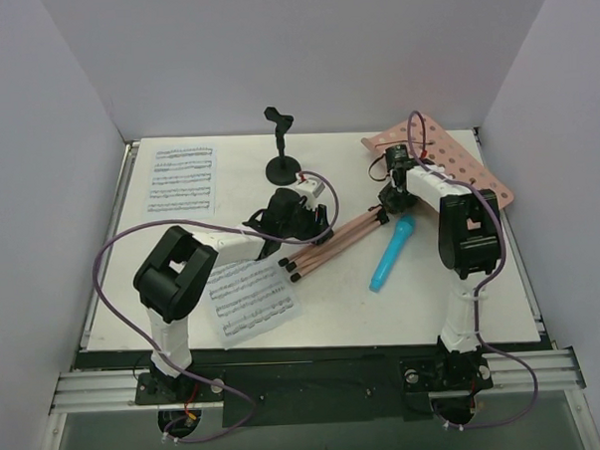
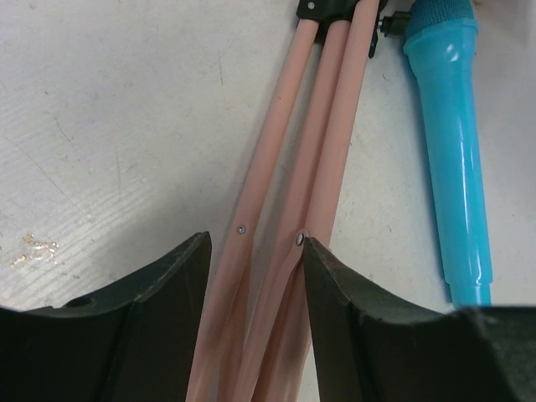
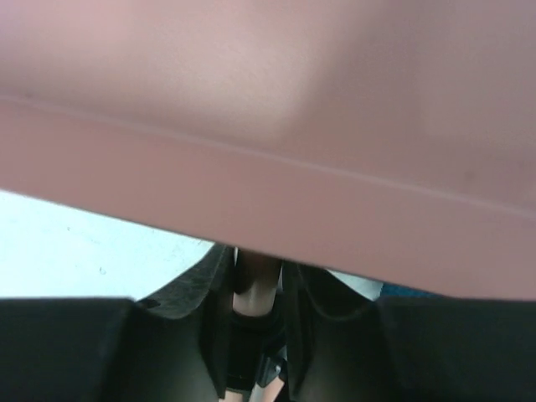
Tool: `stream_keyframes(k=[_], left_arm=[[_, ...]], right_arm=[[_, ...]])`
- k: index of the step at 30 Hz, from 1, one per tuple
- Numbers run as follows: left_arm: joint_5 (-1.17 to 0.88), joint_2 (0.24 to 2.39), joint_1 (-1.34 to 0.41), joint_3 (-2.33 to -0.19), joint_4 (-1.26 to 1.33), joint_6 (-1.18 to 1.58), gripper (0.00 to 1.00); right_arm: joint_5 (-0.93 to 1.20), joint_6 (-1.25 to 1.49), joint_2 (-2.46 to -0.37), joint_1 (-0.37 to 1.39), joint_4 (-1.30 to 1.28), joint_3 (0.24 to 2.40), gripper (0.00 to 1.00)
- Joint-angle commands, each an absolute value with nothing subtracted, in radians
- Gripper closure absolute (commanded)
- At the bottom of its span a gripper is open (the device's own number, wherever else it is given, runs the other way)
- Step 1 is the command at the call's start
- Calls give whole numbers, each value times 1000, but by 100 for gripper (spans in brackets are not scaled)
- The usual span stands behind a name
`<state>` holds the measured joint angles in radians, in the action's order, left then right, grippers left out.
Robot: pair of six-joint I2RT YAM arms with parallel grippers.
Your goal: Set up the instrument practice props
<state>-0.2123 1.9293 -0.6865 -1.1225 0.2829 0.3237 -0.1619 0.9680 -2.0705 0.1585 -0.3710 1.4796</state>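
Stand assembly: left jaws grasp tripod (image 2: 310, 167) legs; right jaws flank stem (image 3: 255, 285) under desk (image 1: 447, 159), grip unclear. Next: clamp, stand upright.

Desk (image 1: 447, 159): far right on our surface (image 1: 364, 317).
Tripod (image 1: 336, 241): centre, before it.
Far page (image 1: 182, 178): left.
Near page (image 1: 248, 295): before tripod.
Microphone (image 1: 393, 253): right of tripod.

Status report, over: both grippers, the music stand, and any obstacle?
Left gripper clamped on folded tripod legs. Right gripper around the post under the pink desk, grip unclear. Blue microphone lies close beside the tripod.
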Motion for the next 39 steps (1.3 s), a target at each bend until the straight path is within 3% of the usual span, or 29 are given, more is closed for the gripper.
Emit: stream_keyframes(k=[1,2,10,16,20,30,39], left_arm=[[-227,1904,-693,-1091,161,287,43],[-224,1898,-695,-1085,163,284,43],[-256,1853,-689,-1068,178,281,43],[-340,1741,-686,-1092,195,287,41],[-385,1652,-684,-1098,198,288,35],[-457,1514,-667,-1040,273,324,30],[-549,1554,-657,-950,471,480,30]], right_arm=[[-176,936,-2088,147,-402,1414,92],[-175,934,-2074,149,-387,1407,100],[-163,787,-1834,167,-10,1159,100],[-54,729,-1637,166,479,939,100],[-9,706,-1549,166,782,803,100],[166,776,-1450,146,1047,733,100],[280,879,-1405,143,1238,680,100]])
